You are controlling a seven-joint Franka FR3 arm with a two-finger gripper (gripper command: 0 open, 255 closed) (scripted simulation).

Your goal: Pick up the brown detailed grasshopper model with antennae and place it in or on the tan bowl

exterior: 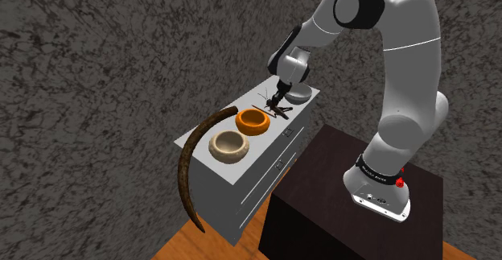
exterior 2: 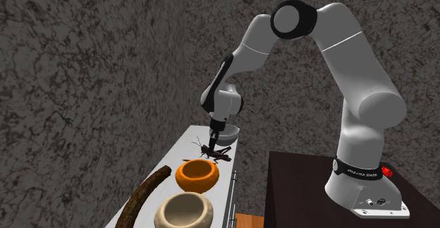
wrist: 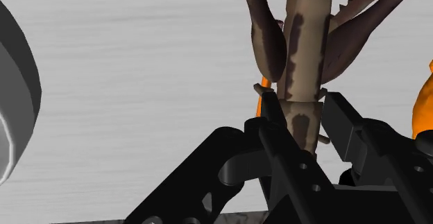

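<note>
On the cabinet (exterior: 265,170), the hand (exterior: 280,97) clasps the grasshopper (wrist: 305,56) near the orange bowl (exterior: 252,121) and tan bowl (exterior: 228,146).

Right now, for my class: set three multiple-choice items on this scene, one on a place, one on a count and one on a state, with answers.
1. Where is the brown grasshopper model?
A. on the floor
B. between the orange bowl and the grey bowl
C. on the robot's stand

2. How many bowls stand on the grey cabinet?
A. one
B. three
C. five

3. The tan bowl is:
A. empty
B. upside down
C. stacked inside another bowl

Answers: 1 B, it sits on the cabinet top with one bowl on either side. 2 B, the tan, orange and grey ones. 3 A, it stands upright alone and its hollow shows bare.
</note>
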